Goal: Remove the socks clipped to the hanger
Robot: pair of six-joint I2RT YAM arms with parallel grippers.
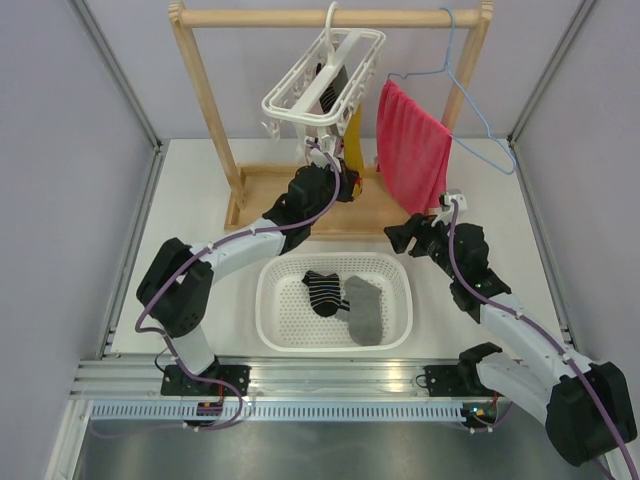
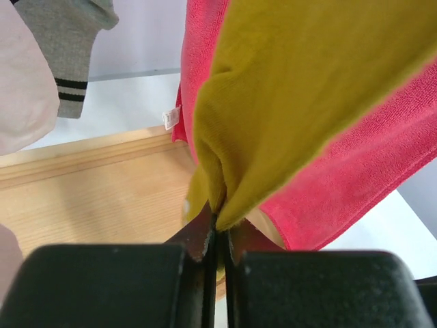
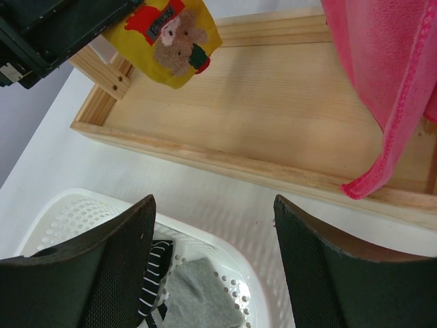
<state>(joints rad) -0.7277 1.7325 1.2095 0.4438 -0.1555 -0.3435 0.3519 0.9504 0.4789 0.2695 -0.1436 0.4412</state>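
The white hanger (image 1: pixel 325 75) hangs tilted from the wooden rail. A mustard yellow sock (image 1: pixel 352 148) hangs from it. My left gripper (image 1: pixel 345 186) is shut on the sock's lower end; the left wrist view shows the jaws (image 2: pixel 218 232) pinching the yellow fabric (image 2: pixel 287 102). A grey sock with a dark-striped cuff (image 2: pixel 68 48) and a cream sock (image 2: pixel 20 89) hang at the upper left. My right gripper (image 1: pixel 398 235) is open and empty above the basket's far right rim (image 3: pixel 213 205). A black-and-white striped sock (image 1: pixel 322 292) and a grey sock (image 1: pixel 365 308) lie in the basket.
The white perforated basket (image 1: pixel 272 325) sits between the arms. A red towel (image 1: pixel 410 150) hangs on a blue wire hanger (image 1: pixel 470 90) right of the yellow sock. The wooden rack base (image 3: pixel 273 116) lies behind the basket. Grey walls close both sides.
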